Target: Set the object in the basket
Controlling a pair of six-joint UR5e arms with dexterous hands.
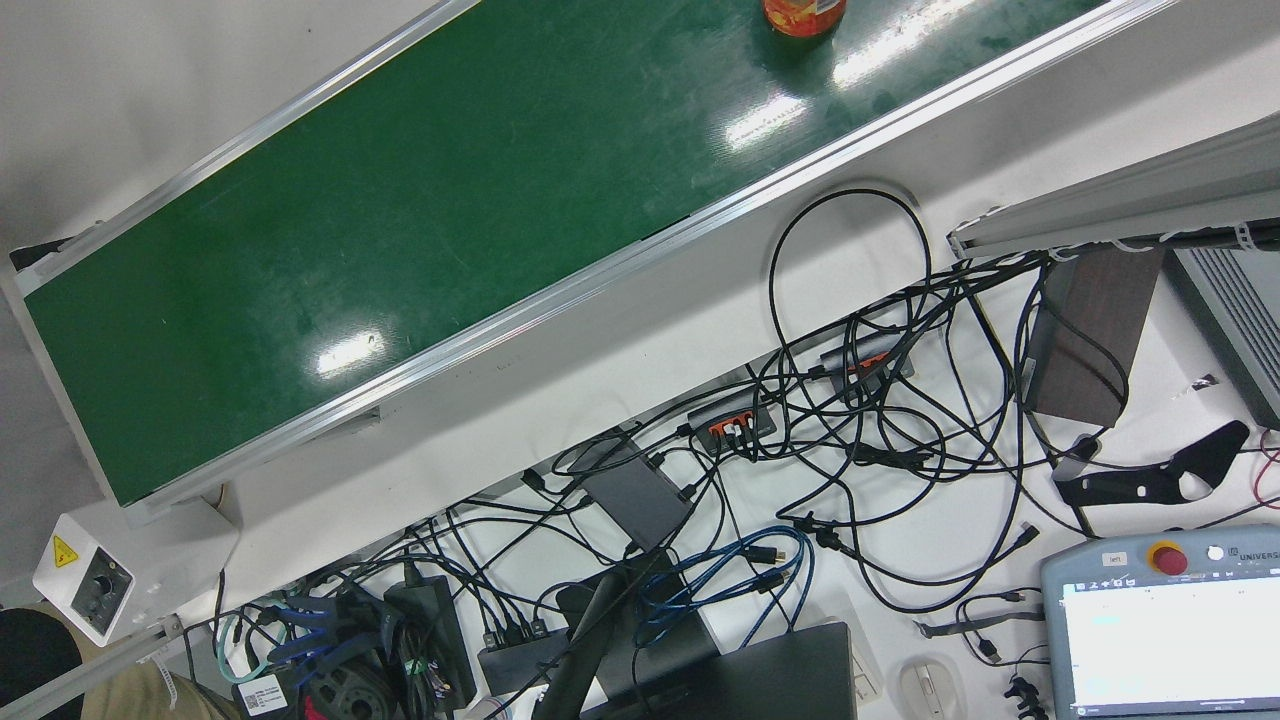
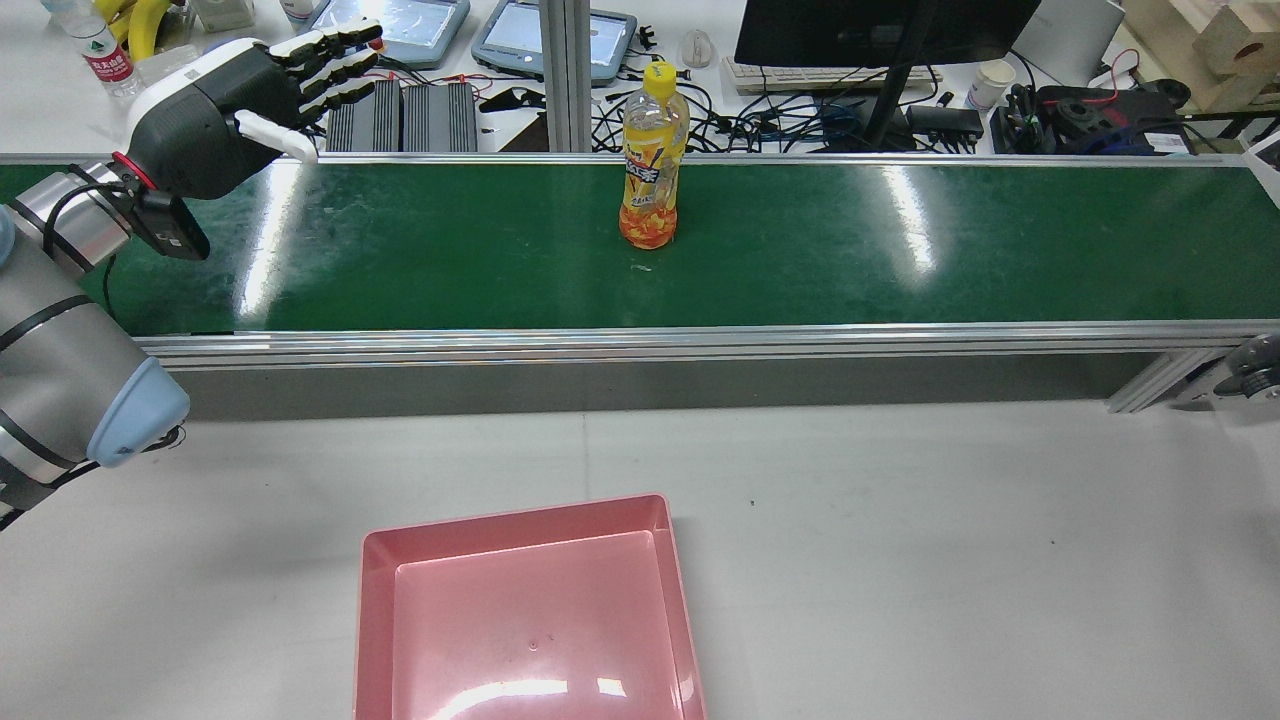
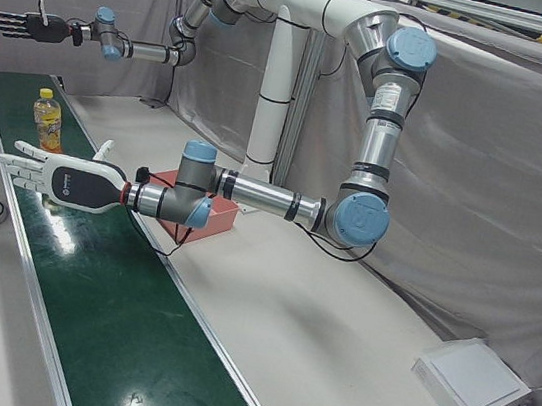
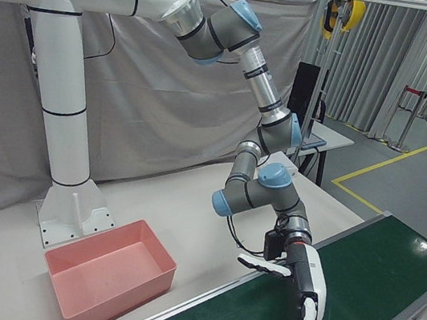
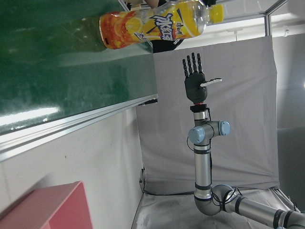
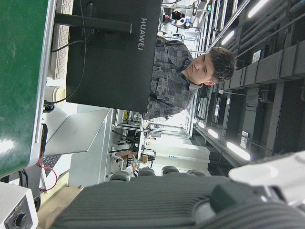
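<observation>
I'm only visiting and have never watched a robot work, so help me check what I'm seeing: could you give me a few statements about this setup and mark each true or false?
1. The bottle stands upright on the green belt. True.
2. The left hand is holding the bottle. False: it hovers open over the belt's end, well away from the bottle.
3. The pink basket has nothing in it. True.
4. The basket sits on the belt. False: it sits on the white table beside the belt.
5. The right hand has its fingers spread, holding nothing. True.
</observation>
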